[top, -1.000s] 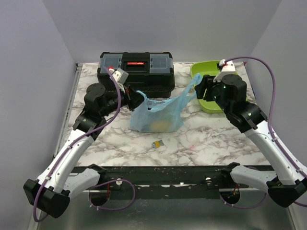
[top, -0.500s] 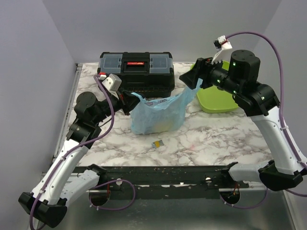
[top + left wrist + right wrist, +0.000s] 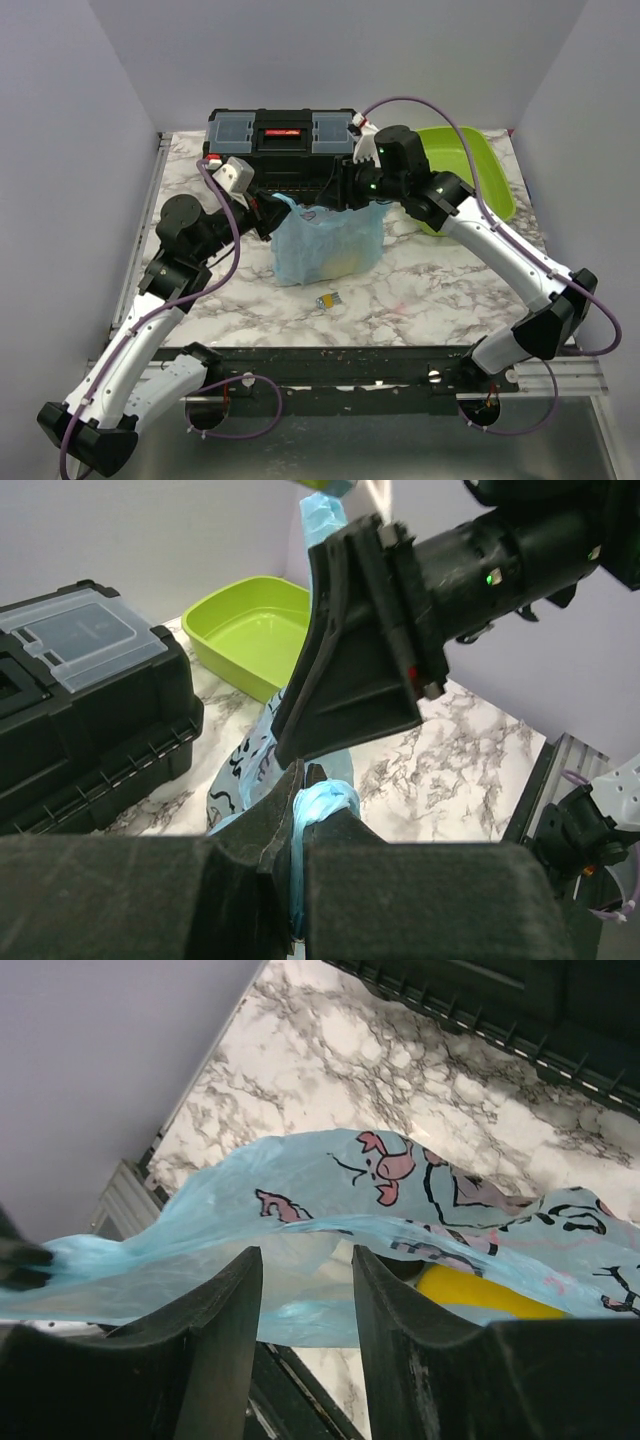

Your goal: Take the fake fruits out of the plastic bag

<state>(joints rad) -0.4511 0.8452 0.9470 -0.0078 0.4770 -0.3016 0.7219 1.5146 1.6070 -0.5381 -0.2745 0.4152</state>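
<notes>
the thin translucent light-blue plastic bag sits on the white marble-patterned table just before the black plastic toolbox, a glossy yellow plastic fruit inside it, one handle clamped in the left gripper, while the right gripper hovers at its upper edge, fingers apart.

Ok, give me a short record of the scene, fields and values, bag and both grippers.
bag: plastic bag, standing before the toolbox
left gripper: shut on a bag handle
right gripper: jaws apart at the bag's mouth
fruit: yellow fruit inside the bag, none seen outside
other: green tray, small yellow block
</notes>
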